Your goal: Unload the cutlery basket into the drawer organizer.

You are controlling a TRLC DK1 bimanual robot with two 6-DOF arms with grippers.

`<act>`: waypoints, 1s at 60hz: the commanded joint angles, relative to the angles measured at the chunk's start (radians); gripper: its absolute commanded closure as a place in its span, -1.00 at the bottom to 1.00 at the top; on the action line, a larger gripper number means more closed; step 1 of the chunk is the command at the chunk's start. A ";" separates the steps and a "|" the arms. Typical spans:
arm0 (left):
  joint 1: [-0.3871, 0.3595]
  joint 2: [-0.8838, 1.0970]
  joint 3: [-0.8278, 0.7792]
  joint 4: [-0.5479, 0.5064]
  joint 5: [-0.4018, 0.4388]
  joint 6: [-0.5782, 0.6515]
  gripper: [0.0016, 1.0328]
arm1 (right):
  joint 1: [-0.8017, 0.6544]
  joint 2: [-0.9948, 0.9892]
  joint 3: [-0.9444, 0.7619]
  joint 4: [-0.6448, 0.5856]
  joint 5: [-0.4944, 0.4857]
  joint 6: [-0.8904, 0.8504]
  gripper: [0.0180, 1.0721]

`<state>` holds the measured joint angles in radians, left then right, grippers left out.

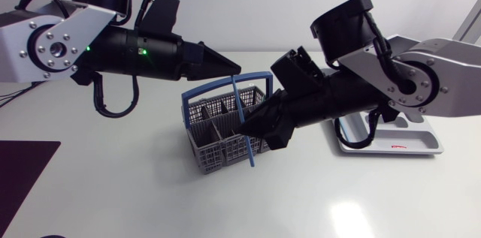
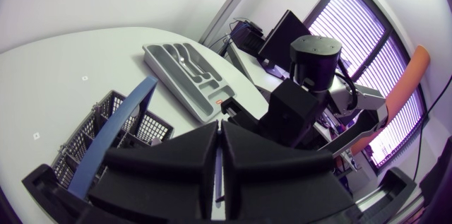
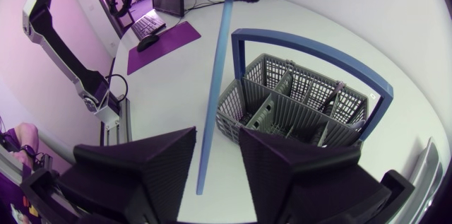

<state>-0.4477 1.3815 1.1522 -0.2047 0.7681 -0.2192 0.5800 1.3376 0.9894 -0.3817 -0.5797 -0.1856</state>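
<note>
Left gripper was clenched on the top end of the blue utensil, which hung over the basket. Right gripper was spread, its fingers flanking the utensil's lower part, apparently not touching. The organizer lay beside the right arm.

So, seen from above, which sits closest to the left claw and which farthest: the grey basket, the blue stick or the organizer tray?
1. blue stick: pinched in the left gripper itself.
2. grey basket: close by, around the stick's lower end, mid-view.
3. organizer tray: farthest, at the far right.
</note>
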 commanded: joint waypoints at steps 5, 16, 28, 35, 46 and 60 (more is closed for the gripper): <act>0.010 0.013 0.021 0.005 0.028 -0.039 0.88 | 0.011 0.025 0.006 0.009 -0.002 0.021 0.89; 0.026 0.001 0.040 0.005 0.030 -0.045 0.34 | 0.012 0.014 -0.021 -0.019 -0.002 0.008 0.89; 0.116 -0.044 0.115 -0.002 0.030 -0.052 -0.11 | -0.054 -0.044 -0.094 -0.057 0.003 -0.026 0.89; 0.135 -0.065 0.118 -0.024 0.025 -0.046 -0.10 | -0.134 -0.100 -0.136 -0.083 0.003 -0.051 0.89; 0.063 -0.064 0.109 -0.148 -0.136 0.084 -0.09 | -0.379 -0.138 -0.169 -0.129 -0.003 -0.115 0.89; -0.078 -0.022 0.119 -0.239 -0.369 0.173 0.11 | -0.681 -0.008 -0.146 -0.092 0.064 -0.175 0.89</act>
<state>-0.4809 1.3277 1.2488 -0.4171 0.4458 -0.0914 -0.0525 1.2667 0.8467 -0.4889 -0.5392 -0.3294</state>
